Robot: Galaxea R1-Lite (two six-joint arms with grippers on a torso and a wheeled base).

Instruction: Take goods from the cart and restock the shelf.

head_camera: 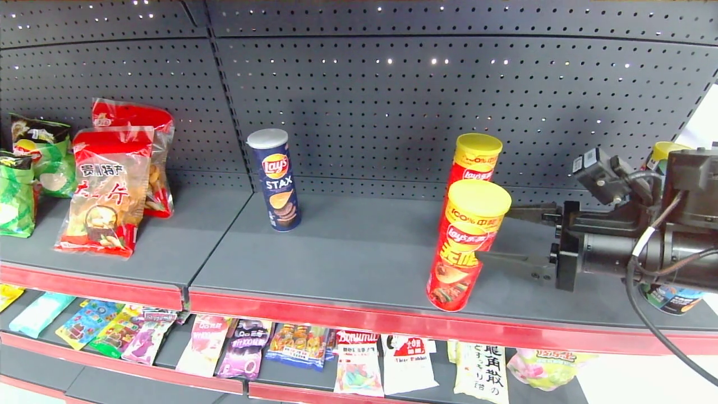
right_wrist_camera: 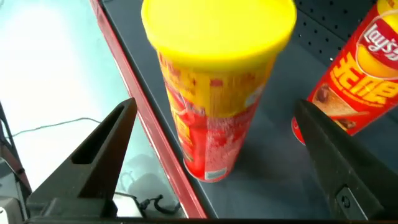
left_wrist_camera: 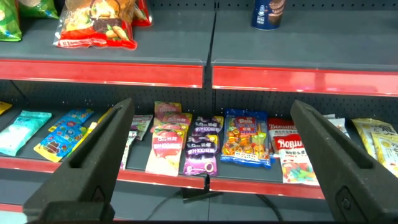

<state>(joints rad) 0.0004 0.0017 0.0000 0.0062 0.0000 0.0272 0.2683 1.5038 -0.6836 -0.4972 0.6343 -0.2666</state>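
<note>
The right gripper (head_camera: 493, 235), its black wedge-shaped jaws spread wide, sits at a tall red can (head_camera: 465, 247) with a smooth yellow lid. The can stands on the grey metal shelf (head_camera: 348, 252) near its glossy red lip, with a matching can (head_camera: 474, 160) just behind. The left gripper (left_wrist_camera: 211, 107), jaws also apart, faces flat, shiny packets (left_wrist_camera: 199, 146) on the lower tier.

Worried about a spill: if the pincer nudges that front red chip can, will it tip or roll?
Probably tips: the front can is tall, narrow and near the shelf's red edge. Being round, it would likely roll once down.
</note>
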